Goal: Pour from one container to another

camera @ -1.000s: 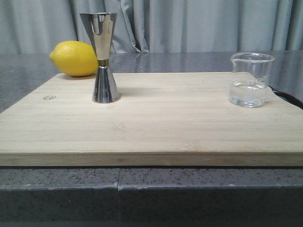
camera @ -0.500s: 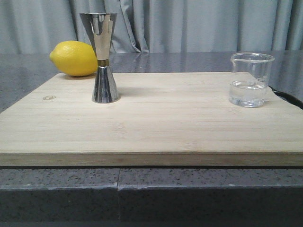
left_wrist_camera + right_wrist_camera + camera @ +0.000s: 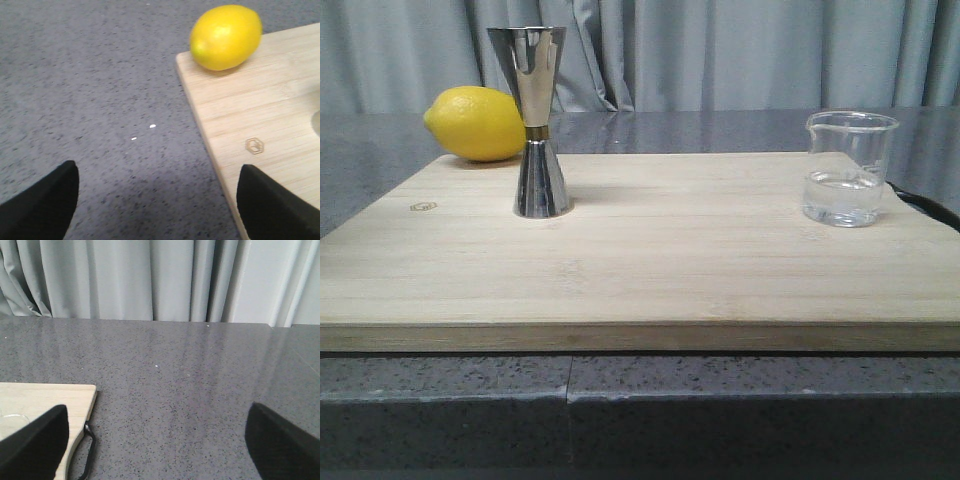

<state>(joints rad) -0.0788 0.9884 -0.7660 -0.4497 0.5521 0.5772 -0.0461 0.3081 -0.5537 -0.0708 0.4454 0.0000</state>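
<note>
A: Black fingertips are all that is showing of either arm. The left gripper (image 3: 157, 200) is hanging with its fingers spread wide and nothing between them, over grey speckled stone just off the corner of a wooden board (image 3: 260, 115). The right gripper (image 3: 155, 445) is likewise gaping and empty, looking across the same stone countertop (image 3: 175, 370) toward a grey curtain (image 3: 150, 275).

B: Where are the task's things sitting?

A: In the front view, a clear glass beaker (image 3: 849, 168) is standing upright near the right end of the board, holding a little clear liquid. A shiny steel jigger (image 3: 537, 122) is standing upright near the left end, well apart from the beaker. A lemon (image 3: 476, 123) is lying just behind the jigger, at the board's back left corner.

B: Which step is under way?

A: Judging by this, the left arm's approach to the lemon: neither gripper is touching anything and no arm is appearing in the front view. The reach for the beaker is not yet begun.

B: What is the next move asking for?

A: Probably the left arm coming in around the lemon behind the jigger and closing on it.
</note>
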